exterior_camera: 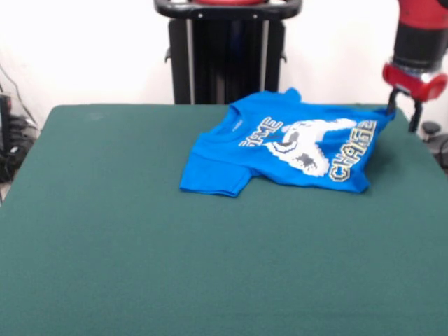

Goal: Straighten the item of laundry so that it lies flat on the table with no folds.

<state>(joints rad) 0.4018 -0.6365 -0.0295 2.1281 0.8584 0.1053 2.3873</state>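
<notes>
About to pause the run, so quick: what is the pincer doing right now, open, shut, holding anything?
Pincer: open, fingers apart at the bright blue printed T-shirt's far right corner, which hangs from the left fingertip.

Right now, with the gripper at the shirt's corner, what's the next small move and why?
Probably draw the gripper outward and slightly back, away from the shirt's middle. Its left fingertip holds up the shirt's far corner, and the lettering still looks buckled and overlapped, so tension there should pull out the folds.

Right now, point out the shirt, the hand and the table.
shirt (pixel 294 143): front view, on the white controller print.
hand (pixel 404 112): front view, midway between its two dark fingertips.
table (pixel 140 266): front view, bare green top.
</notes>
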